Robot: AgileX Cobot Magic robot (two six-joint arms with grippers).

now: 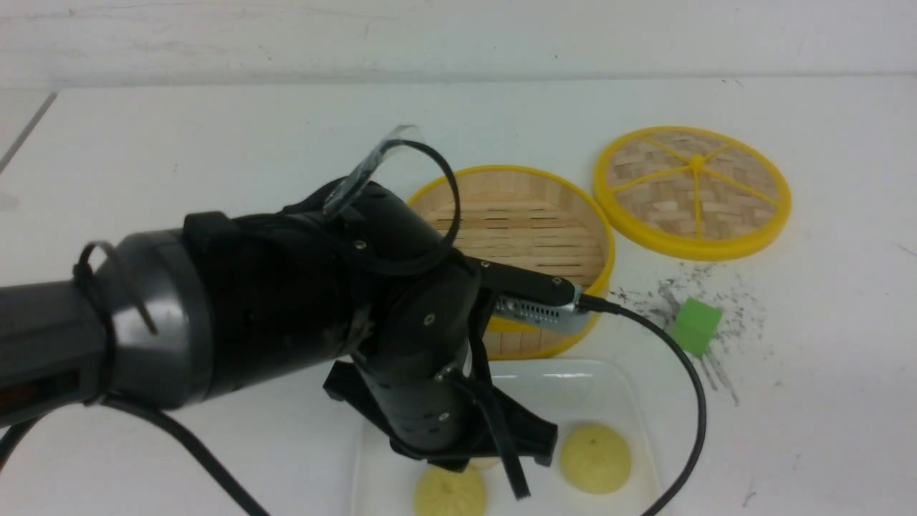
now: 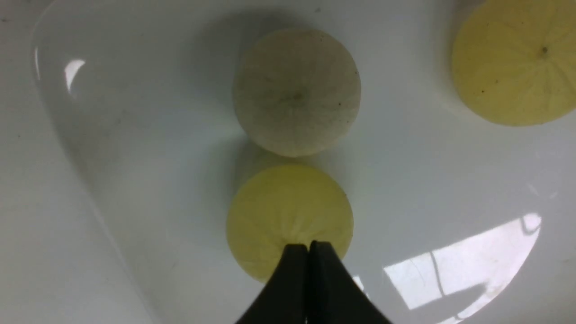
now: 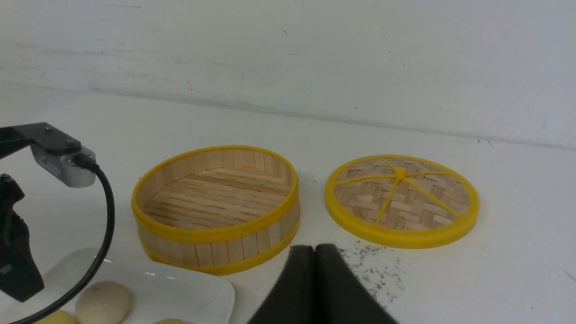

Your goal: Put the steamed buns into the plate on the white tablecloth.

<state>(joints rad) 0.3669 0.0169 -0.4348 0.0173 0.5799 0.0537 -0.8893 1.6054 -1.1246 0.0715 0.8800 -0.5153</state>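
All three steamed buns lie in the white plate (image 1: pixel 623 387) on the white tablecloth (image 1: pixel 179 143). In the left wrist view the off-white bun (image 2: pixel 297 92) touches a pale yellow bun (image 2: pixel 288 216), and the other yellow bun (image 2: pixel 517 63) lies apart. My left gripper (image 2: pixel 308 246) is shut and empty, hovering just above the near yellow bun. In the front view the left arm hides the off-white bun; two yellow buns (image 1: pixel 594 457) (image 1: pixel 450 494) show. My right gripper (image 3: pixel 314 249) is shut and empty above the tablecloth, in front of the basket and lid.
The empty round bamboo basket (image 1: pixel 516 229) with a yellow rim stands just behind the plate. Its woven lid (image 1: pixel 693 190) lies flat to the basket's right. A green cube (image 1: pixel 696 326) sits among dark specks right of the plate. The left arm's cable (image 1: pixel 698 401) loops over the plate's right side.
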